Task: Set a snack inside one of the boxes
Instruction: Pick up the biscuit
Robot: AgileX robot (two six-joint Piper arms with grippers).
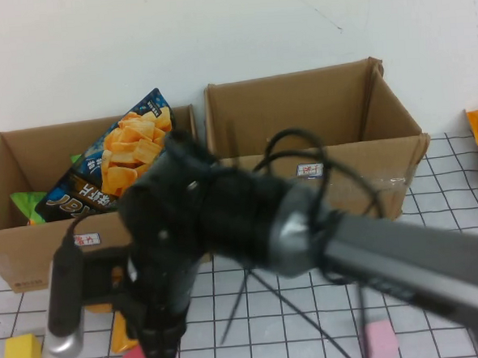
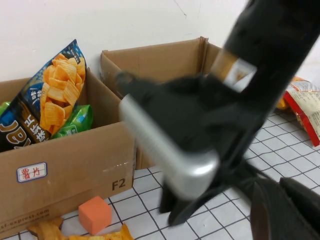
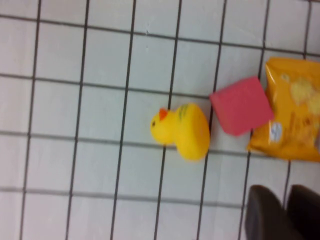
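Right by the right tool point(image 3: 287, 210), on the tabletop, sits the orange snack bag point(image 3: 292, 110), not in any box and not gripped by anything. That tool's tips are slightly open with nothing between them, hanging low over the grid just short of the bag. Touching the bag on its far-from-tool corner is a pink block point(image 3: 241, 105), and a little yellow rubber duck point(image 3: 181, 131) sits just beside that block, a bit further out from the tool. From the high view the right arm cuts across the whole scene and its tool ends up down at the near edge, on the robot's left side. Beyond the tool is the left box point(image 1: 32, 248), which holds a blue chips bag point(image 1: 116, 166) standing upright and a green bag point(image 1: 25, 204) tucked beside it. The right box point(image 1: 299, 102) stands next to that one, further off from the tool. A yellow cube point(image 1: 22, 353) lies near the tool on its outer side, and another pink block point(image 1: 381, 341) is well apart under the arm. The left tool point(image 2: 282, 210) only shows in its own wrist view, close behind the right arm's wrist; it's shut on nothing.
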